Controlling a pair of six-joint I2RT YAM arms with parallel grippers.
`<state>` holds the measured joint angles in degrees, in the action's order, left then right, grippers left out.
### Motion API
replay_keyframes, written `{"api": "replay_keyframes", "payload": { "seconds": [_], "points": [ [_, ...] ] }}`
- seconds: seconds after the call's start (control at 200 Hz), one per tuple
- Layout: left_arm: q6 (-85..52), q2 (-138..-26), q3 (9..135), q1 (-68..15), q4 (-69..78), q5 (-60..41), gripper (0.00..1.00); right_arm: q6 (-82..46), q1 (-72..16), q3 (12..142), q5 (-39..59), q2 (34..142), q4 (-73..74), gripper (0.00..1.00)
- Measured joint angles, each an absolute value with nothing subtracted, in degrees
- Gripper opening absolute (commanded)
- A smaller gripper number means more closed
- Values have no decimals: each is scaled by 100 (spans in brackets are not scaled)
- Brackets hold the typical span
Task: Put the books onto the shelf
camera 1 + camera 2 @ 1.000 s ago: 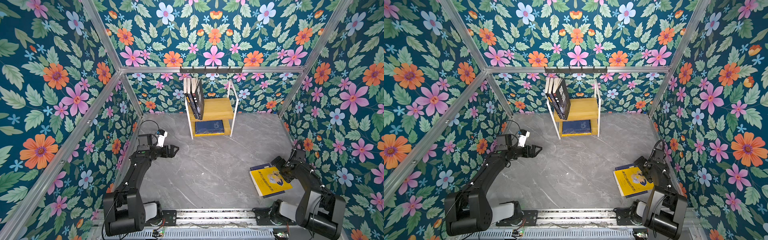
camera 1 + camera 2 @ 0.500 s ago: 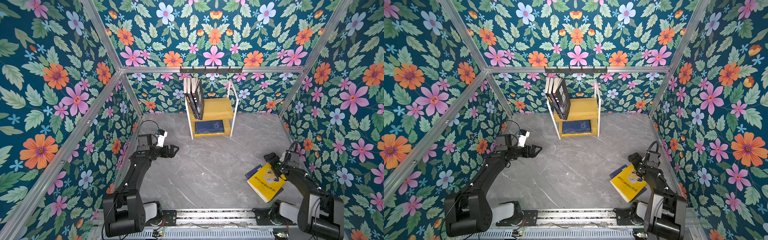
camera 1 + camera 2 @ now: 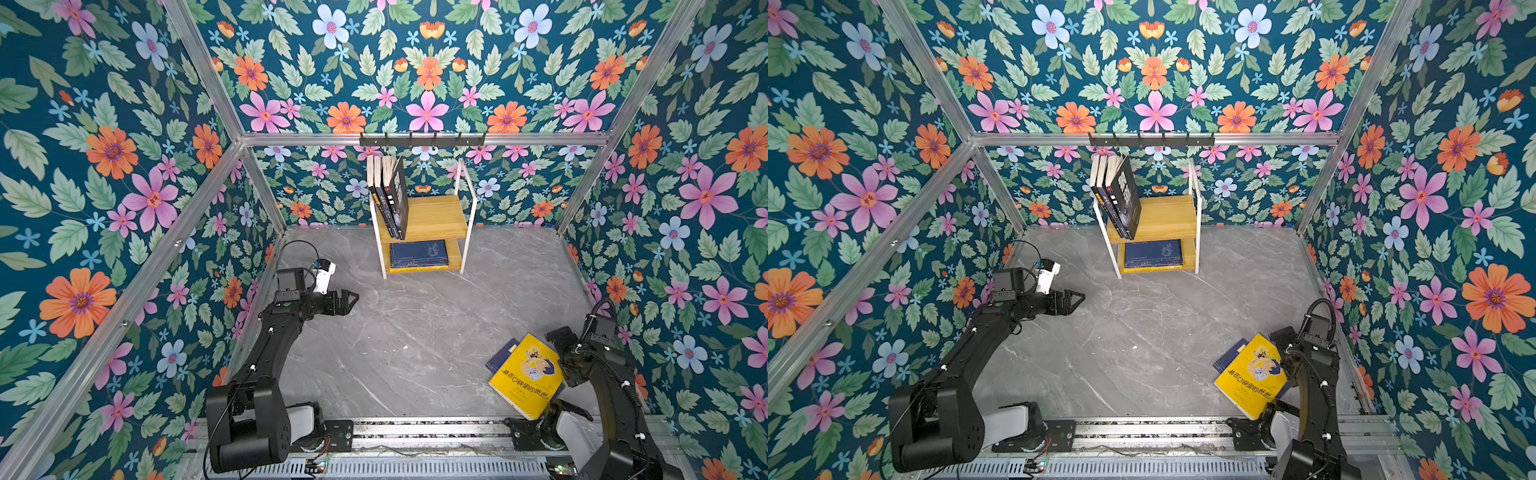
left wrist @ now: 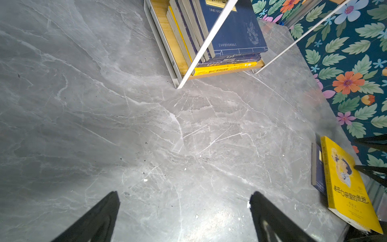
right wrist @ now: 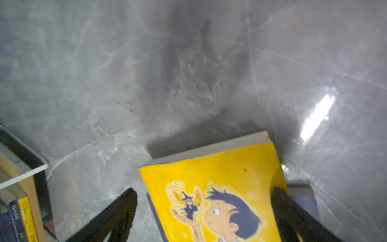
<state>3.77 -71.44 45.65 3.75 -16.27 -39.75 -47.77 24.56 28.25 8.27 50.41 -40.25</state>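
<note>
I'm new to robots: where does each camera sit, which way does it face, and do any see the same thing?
Top views: twin cameras high above the robot's bases, looking down toward the shelf at the back wall; left arm and right arm show.
Left wrist: on the left arm, facing across the table toward the shelf's lower tier; the open left gripper shows.
Right wrist: on the right arm, close over the yellow book; the open right gripper straddles it.
Shared: every view shows the yellow book.
</note>
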Motion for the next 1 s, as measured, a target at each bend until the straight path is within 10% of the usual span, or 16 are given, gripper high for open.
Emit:
{"api": "replay_keyframes", "payload": {
  "seconds": [0.26,0.735,1.0],
  "points": [
    [401,-7207,4606,375,-1627,-3970,100,-4919,2191,2707,600,5704,-4195,96],
    [449,-7244,4560,384,-1570,-3953,100,-6484,-1514,3562,888,7199,-2676,92],
    [-486,-7325,4219,113,-1041,-4499,98,-6497,-2139,4215,1175,8018,-2043,92]
  ]
}}
